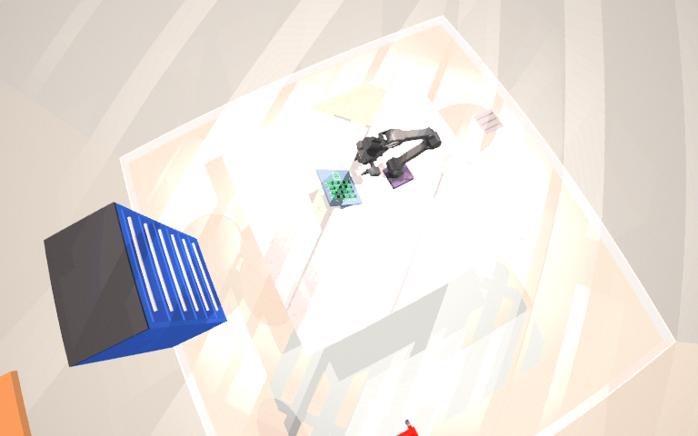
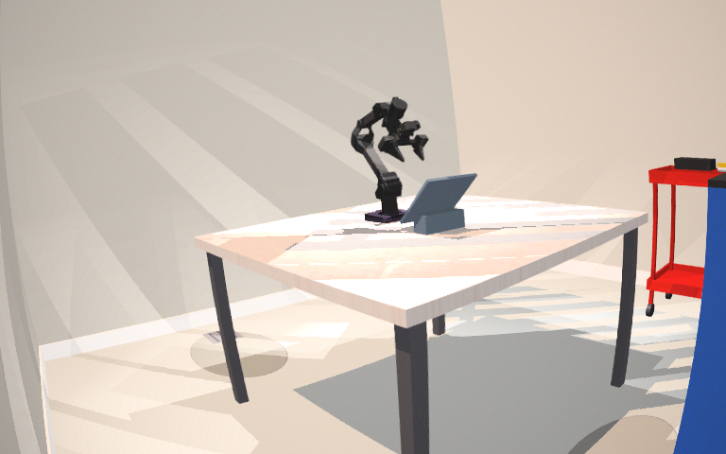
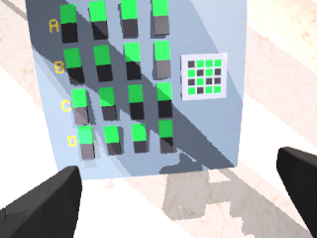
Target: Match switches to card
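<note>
Blue panel [image 3: 142, 73] on the bench [image 2: 417, 268]: yellow labels 1–4 across, A–D down. Card [image 3: 204, 77] at three o'clock. Jaws wide, holding nothing.

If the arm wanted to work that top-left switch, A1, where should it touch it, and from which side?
Judging by the tilted panel, switch A1 is best pressed, not gripped: come down from above, square to the panel face, onto whichever half stands raised. The open gripper hangs clear of it.

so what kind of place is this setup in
Probably a workshop or lab room: a bare wooden table carries the arm and its tilted switch panel, with a red wheeled cart beside it and a blue slatted cabinet on the floor.
</note>
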`<state>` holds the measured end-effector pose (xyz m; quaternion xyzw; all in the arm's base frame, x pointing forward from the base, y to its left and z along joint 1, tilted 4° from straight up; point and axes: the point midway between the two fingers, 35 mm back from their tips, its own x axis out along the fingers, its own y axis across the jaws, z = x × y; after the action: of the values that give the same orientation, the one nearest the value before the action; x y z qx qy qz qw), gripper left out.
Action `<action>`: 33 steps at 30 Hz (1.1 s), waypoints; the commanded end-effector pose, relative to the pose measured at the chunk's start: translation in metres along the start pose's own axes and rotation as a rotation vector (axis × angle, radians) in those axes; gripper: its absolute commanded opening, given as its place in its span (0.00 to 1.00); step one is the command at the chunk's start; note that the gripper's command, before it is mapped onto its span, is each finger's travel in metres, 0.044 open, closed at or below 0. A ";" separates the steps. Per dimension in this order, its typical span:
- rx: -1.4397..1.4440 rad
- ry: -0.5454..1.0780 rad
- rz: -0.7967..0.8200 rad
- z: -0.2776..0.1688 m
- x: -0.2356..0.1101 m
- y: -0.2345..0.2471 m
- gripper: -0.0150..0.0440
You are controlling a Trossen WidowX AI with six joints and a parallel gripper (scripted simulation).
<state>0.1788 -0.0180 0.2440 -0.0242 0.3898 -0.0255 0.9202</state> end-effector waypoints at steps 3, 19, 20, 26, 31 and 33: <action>0.003 -0.006 0.004 0.013 0.016 -0.001 0.80; 0.012 -0.055 0.020 0.052 0.120 -0.007 0.25; 0.012 -0.055 0.020 0.052 0.120 -0.007 0.25; 0.012 -0.055 0.020 0.053 0.130 -0.007 0.25; 0.012 -0.055 0.020 0.053 0.133 -0.007 0.25; 0.012 -0.056 0.020 0.053 0.136 -0.007 0.25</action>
<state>0.3087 -0.0325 0.1887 -0.0173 0.3613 -0.0174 0.9321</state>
